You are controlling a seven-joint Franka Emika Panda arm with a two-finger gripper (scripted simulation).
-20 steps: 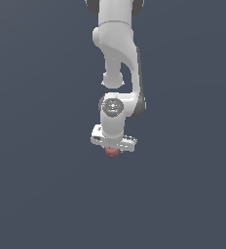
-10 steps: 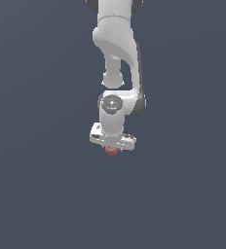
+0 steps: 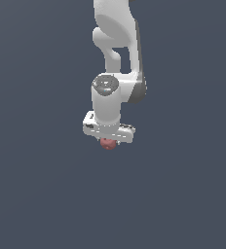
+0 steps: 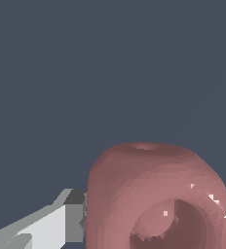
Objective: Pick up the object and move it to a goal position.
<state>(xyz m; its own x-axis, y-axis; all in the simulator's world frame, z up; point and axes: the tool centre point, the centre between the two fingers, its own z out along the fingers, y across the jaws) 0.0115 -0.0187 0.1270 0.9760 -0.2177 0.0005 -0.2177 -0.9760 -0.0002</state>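
- Exterior view: the white Panda arm (image 3: 116,53) is reaching down from the top of the frame, and its claw (image 3: 108,141) is pointing down over the plain dark grey surface (image 3: 42,194).
- Exterior view: the dull-red, apple-like object (image 3: 108,143) is showing just under the white claw body, with only its lower part visible. The fingertips are just showing below the claw body here, one on each side of the object, but this view alone is not showing exactly how wide the claw is standing.
- Exterior view: no goal marker is appearing anywhere in this frame. Whether the object is resting on the surface or hanging clear of it cannot be told.
- Wrist view: the object (image 4: 156,199) is filling the lower part of the frame, its dimpled hollow facing the camera. One grey-and-white finger (image 4: 68,216) is touching its side; a sliver of the opposite finger is showing at the far edge. The claw is appearing closed on the object, at about the object's width.
- Judgement: the step in hand is looking like the grasp or the start of the carry.
- Judgement: the next move is calling for a steady grip and a smooth transfer toward the goal, avoiding quick tilts, since a rounded lump is likely to slip between flat pads.
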